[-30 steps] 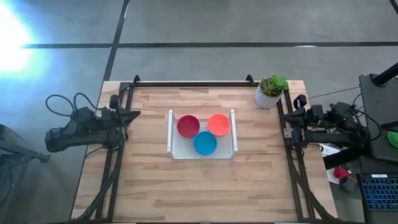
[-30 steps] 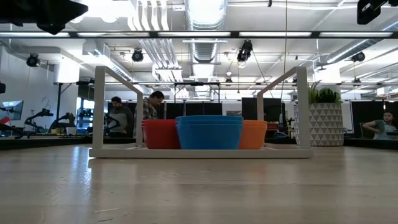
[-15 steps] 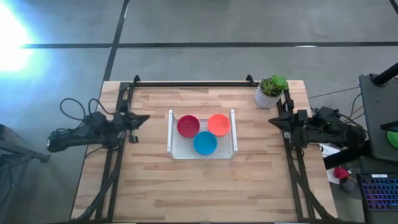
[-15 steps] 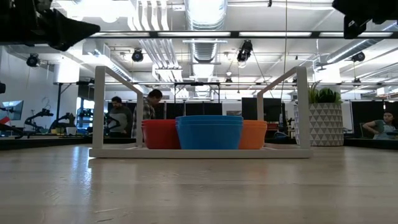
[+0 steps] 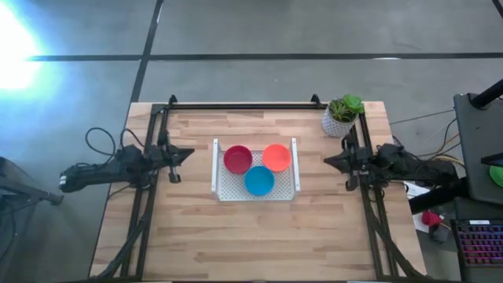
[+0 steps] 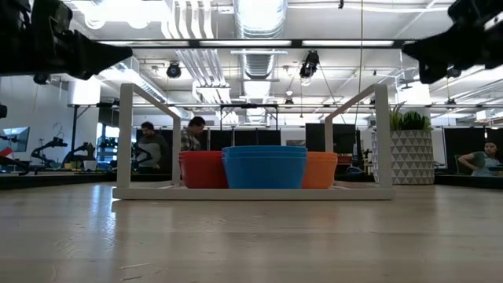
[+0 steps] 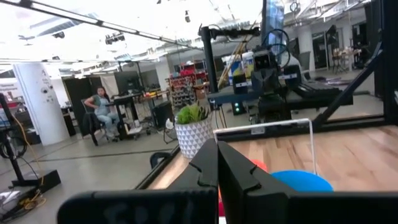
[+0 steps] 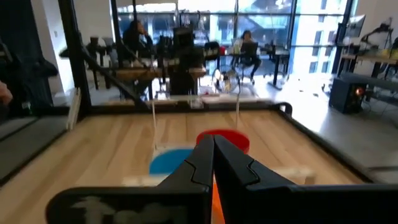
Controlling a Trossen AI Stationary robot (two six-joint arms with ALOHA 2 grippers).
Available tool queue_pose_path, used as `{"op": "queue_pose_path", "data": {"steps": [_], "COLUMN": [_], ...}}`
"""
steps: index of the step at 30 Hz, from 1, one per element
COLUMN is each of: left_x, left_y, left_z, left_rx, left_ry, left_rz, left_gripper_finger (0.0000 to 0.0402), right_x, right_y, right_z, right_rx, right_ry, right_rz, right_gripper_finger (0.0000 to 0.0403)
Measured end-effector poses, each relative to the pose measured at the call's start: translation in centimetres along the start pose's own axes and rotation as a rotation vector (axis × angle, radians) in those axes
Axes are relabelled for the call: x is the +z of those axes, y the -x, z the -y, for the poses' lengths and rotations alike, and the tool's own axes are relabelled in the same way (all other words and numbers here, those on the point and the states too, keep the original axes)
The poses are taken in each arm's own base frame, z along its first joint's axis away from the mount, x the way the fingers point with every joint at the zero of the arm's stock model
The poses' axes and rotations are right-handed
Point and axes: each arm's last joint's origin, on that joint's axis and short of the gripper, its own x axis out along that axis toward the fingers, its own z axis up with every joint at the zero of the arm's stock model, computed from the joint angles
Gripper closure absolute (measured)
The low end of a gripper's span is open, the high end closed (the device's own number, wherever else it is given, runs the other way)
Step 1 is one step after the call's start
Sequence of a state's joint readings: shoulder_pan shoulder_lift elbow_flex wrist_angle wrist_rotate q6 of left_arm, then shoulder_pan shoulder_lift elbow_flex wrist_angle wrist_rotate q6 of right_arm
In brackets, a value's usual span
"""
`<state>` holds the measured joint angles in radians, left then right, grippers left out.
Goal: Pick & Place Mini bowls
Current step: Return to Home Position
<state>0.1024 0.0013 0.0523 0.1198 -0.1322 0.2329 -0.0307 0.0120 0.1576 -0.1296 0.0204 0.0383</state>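
- The wooden desk (image 5: pixel 236 236) carries a white perforated tray (image 5: pixel 214 167) near its middle, toward the far edge.
- The left gripper (image 5: pixel 189 152) hovers over the desk's left edge, pointing at the tray and well apart from it. Its fingers are pressed together and hold nothing.
- The right gripper (image 5: pixel 328 161) hovers over the right edge, facing inward. Its fingers are likewise pressed together and empty.
- All the mini bowls sit inside the tray in three stacks: red bowls (image 5: pixel 237 159) at the far left, orange bowls (image 5: pixel 276 156) at the far right, and blue bowls (image 5: pixel 258 181) in front between them, all close together.
- A potted plant (image 5: pixel 341 115) stands at the far right corner.
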Motion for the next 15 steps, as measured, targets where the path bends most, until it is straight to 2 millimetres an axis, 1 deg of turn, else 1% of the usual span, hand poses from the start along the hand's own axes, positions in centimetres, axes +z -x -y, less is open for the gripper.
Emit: {"op": "queue_pose_path", "data": {"steps": [4,9,15], "left_x": [-1.1,-1.2,-1.4], "left_y": [-0.1,-0.1,-0.1], "left_z": [0.3,0.2,0.3], "left_rx": [-0.001,0.011,0.008], "left_ry": [0.000,0.006,0.021], "left_rz": [-0.004,-0.013,-0.038], "left_gripper_finger": [0.0401,0.0401,0.0401], "right_x": [-1.7,-3.4,-3.6], "right_y": [-0.5,-0.9,-1.1], "right_z": [0.1,0.1,0.1], "right_rx": [-0.001,-0.002,0.002], "right_ry": [-0.007,-0.006,0.038], "right_rz": [-0.027,-0.049,-0.022], "right_gripper_finger": [0.0394,0.0394,0.0394]}}
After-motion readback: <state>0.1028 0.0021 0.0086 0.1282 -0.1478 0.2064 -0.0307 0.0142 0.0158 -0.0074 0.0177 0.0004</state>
